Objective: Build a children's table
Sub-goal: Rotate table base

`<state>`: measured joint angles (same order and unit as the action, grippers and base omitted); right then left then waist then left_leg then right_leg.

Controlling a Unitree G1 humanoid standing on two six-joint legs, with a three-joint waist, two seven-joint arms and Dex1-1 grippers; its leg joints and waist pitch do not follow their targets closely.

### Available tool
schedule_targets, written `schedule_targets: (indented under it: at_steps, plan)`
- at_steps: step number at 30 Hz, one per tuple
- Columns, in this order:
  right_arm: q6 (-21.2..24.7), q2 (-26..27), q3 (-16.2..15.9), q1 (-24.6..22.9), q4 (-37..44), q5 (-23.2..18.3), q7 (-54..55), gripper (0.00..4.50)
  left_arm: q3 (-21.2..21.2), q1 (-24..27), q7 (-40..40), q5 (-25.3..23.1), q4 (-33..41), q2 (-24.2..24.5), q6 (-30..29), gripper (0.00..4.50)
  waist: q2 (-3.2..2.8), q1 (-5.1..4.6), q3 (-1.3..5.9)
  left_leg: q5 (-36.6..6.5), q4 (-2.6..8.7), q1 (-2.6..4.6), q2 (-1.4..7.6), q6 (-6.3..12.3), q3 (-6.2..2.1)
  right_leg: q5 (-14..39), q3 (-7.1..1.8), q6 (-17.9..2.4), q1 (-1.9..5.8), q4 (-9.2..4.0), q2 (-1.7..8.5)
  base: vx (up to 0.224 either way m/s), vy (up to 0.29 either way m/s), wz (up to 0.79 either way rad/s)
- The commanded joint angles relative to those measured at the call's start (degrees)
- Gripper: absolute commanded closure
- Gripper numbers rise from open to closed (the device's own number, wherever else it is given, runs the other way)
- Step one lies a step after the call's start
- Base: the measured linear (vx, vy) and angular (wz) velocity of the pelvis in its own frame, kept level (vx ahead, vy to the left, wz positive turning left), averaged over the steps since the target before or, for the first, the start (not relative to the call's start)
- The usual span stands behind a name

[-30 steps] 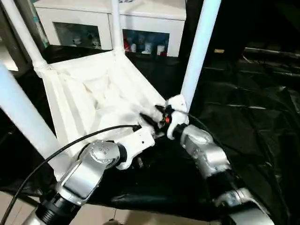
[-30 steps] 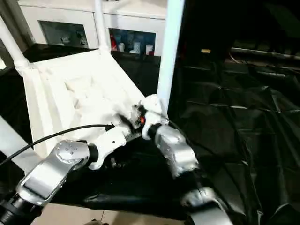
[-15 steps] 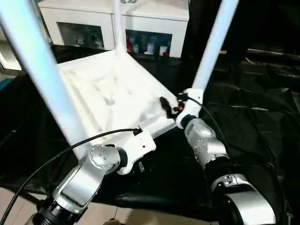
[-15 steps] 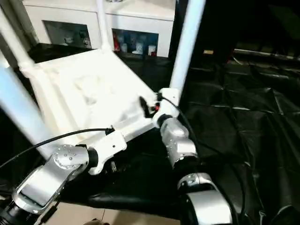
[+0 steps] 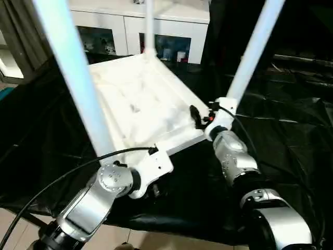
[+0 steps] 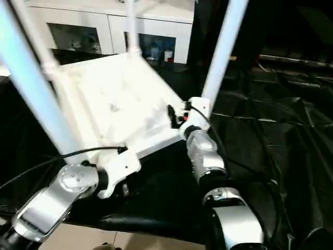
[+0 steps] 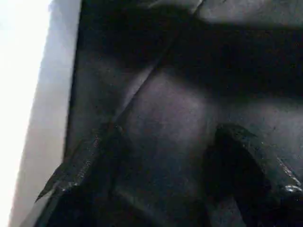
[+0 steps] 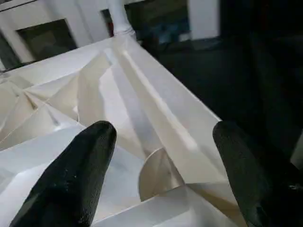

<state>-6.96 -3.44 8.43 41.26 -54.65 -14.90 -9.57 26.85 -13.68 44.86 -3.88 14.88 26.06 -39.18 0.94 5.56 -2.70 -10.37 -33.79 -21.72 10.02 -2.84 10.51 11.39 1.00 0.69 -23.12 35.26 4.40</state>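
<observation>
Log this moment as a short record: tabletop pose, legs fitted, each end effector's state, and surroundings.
tabletop: white tabletop upside down, ribbed underside up, tilted on black sheeting
legs: four white legs in corner sockets, near left leg, near right leg, far left leg, far right leg
left end effector: left end effector open, over the sheeting beside the tabletop's near edge, holding nothing
right end effector: right end effector open, fingers astride the tabletop's ribbed corner
background: white glass-door cabinet
</observation>
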Motion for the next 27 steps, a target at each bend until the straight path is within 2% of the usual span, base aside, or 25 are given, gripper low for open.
schedule_targets:
  at_steps: [1, 3, 4, 8, 12, 13, 15, 17, 19, 20, 22, 25, 27]
  plan:
    - [-1.64, -2.53, 2.76, 0.57, -0.1, 0.22, 2.48, 0.82, -1.27, 0.08, 0.54, 1.14, 0.15, -0.09, 3.02, 0.91, -0.22, -0.3, 3.57, -9.82, 3.86, 1.29, 2.16, -0.19, -0.41, 2.95, -1.36, -11.8, 2.09, -3.16, 2.32, 0.0, 0.0, 0.0]
    - [-1.86, -3.14, 3.21, 0.62, -0.51, -0.04, 2.68, 0.82, -1.8, 0.25, 1.66, 2.51, 0.02, -0.34, 6.11, 0.91, -0.13, -0.31, 3.62, -9.51, 3.82, 1.06, 2.11, -0.17, -0.38, 2.42, -1.34, -11.74, 2.21, -3.09, 2.31, 0.0, 0.0, 0.0]
    - [-1.99, -3.51, 3.42, 0.64, -0.77, -0.21, 2.78, 0.82, -2.43, 0.51, 2.42, 3.83, 0.27, -0.72, 7.17, 0.91, -0.28, -0.4, 3.64, -9.59, 3.79, 0.95, 2.07, -0.22, -0.44, 2.28, -1.32, -11.69, 2.27, -2.99, 2.32, 0.0, 0.0, 0.0]
    - [-1.73, -4.05, 3.23, 0.48, -0.66, -0.25, 1.67, 0.82, -4.17, 1.16, 4.02, 7.28, 0.86, -2.09, 9.06, 0.91, -0.06, -0.83, 3.64, -10.09, 3.69, 0.75, 2.01, -0.02, -0.39, 3.08, -1.32, -11.87, 2.42, -3.14, 2.43, 0.0, 0.0, 0.0]
    - [-1.04, -3.91, 0.37, -0.29, 0.83, 1.94, -2.36, 0.82, -6.18, 2.44, 7.82, 13.06, 2.55, -2.11, 10.01, 0.91, -0.13, -1.05, 3.71, -9.56, 3.65, 0.71, 2.13, 0.47, -0.42, 2.33, -1.29, -12.38, 2.4, -3.01, 2.38, 0.0, 0.0, 0.0]
    - [-0.85, -3.92, -0.69, -0.69, 1.43, 2.74, -3.46, 0.82, -6.58, 2.95, 9.45, 14.84, 3.47, -1.48, 9.32, 0.73, -0.12, -1.14, 3.73, -8.88, 3.6, 0.67, 2.09, 0.66, -0.39, 1.43, -1.26, -12.84, 2.43, -2.85, 2.32, 0.0, 0.0, 0.0]
    - [-0.37, -4.0, -2.78, -1.81, 3.18, 3.98, -6.0, 0.82, -7.75, 4.28, 12.72, 19.05, 5.62, 0.1, 6.2, 0.62, -0.15, -1.27, 3.62, -9.26, 3.61, 0.69, 2.09, 0.76, -0.36, 1.71, -1.27, -13.22, 2.39, -2.85, 2.29, 0.0, 0.0, 0.0]
    - [1.67, -4.39, -5.11, -3.39, 5.63, 4.73, -9.26, 0.82, -8.84, 5.37, 14.55, 21.14, 7.2, 1.87, 4.41, 0.45, -0.15, -1.5, 3.48, -10.03, 3.72, 0.79, 2.11, 0.99, -0.36, 2.82, -1.29, -13.42, 2.31, -2.95, 2.15, 0.0, 0.0, 0.0]
    - [5.32, -6.21, -9.36, -8.22, 12.58, 5.89, -14.62, 0.82, -11.28, 7.7, 17.79, 23.9, 10.01, 7.5, 0.27, 0.26, -0.29, -1.52, 3.3, -10.82, 3.86, 0.79, 2.16, 0.9, -0.47, 4.08, -1.3, -12.81, 2.34, -3.05, 2.02, 0.0, 0.0, 0.0]
    - [5.32, -6.21, -9.36, -8.22, 12.58, 5.89, -14.62, 0.82, -11.28, 7.7, 17.79, 23.9, 10.01, 7.5, 0.27, 0.12, -0.34, -1.58, 3.21, -11.96, 4.07, 0.92, 2.25, 0.73, -0.53, 5.86, -1.31, -12.3, 2.22, -3.26, 2.0, 0.0, 0.0, 0.0]
    - [6.85, -7.48, -10.45, -10.75, 15.94, 6.42, -16.21, 0.82, -12.7, 9.17, 19.24, 24.44, 10.59, 10.79, -0.05, 0.05, -0.46, -1.63, 3.07, -13.76, 4.22, 1.11, 2.32, -0.14, -0.51, 8.9, -1.41, -12.03, 1.95, -3.61, 2.05, 0.0, 0.0, 0.0]
    - [6.88, -10.01, -9.58, -15.26, 21.5, 5.98, -17.01, 0.82, -18.23, 12.01, 22.09, 26.26, 10.05, 17.0, -0.67, 0.05, -0.78, -1.51, 2.87, -16.31, 4.55, 1.15, 2.31, -1.5, -0.72, 12.04, -1.54, -10.48, 1.83, -3.82, 2.07, 0.0, 0.0, 0.0]
    - [8.0, -11.1, -8.36, -17.18, 24.13, 5.25, -16.92, 0.82, -21.52, 13.4, 23.55, 27.03, 9.22, 19.87, 0.01, 0.05, -0.59, -1.59, 2.88, -15.86, 4.49, 1.1, 2.19, -1.51, -0.64, 11.26, -1.62, -10.23, 1.82, -3.9, 1.97, 0.0, 0.0, 0.0]
